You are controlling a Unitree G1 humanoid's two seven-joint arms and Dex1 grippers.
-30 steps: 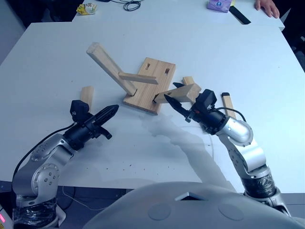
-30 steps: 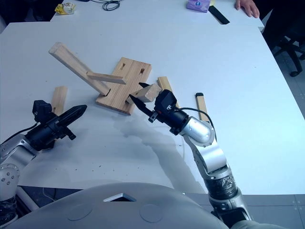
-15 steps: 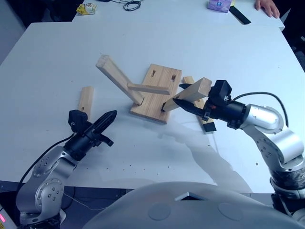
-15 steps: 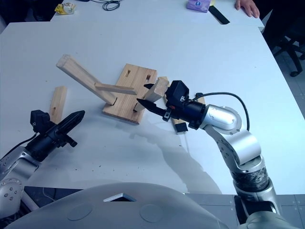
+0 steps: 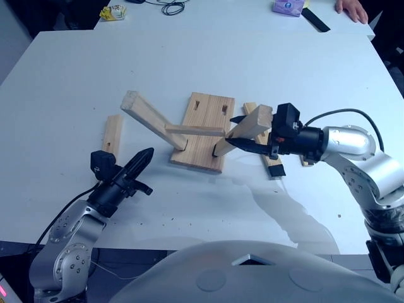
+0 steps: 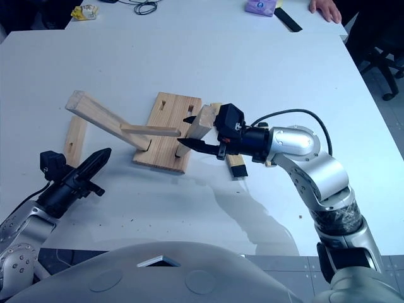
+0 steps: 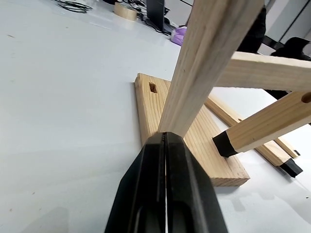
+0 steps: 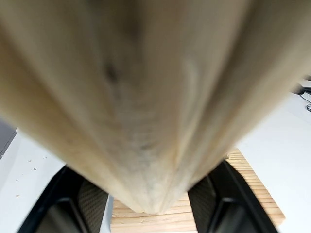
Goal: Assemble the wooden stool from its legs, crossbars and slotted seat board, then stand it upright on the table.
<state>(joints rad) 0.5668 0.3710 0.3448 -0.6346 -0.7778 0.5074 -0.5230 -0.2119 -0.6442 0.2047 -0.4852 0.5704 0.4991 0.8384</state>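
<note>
Leg [image 5: 251, 124] now higher, within right gripper [image 5: 231, 131]

You have a white table [image 5: 252, 57] with the slotted seat board [image 5: 203, 136] lying flat near its middle, its two open slots toward the far end. Off to the robot's left of the board, well apart from it, a short wooden block [image 5: 112, 134] lies flat. Just right of the board, a thin slat [image 5: 271, 161] with a black tip lies flat too. Along the far edge you'll find a yellow packet [image 5: 115, 11], cables [image 5: 172, 6], a purple packet [image 5: 288, 7] and a black strip [image 5: 317, 20].
</note>
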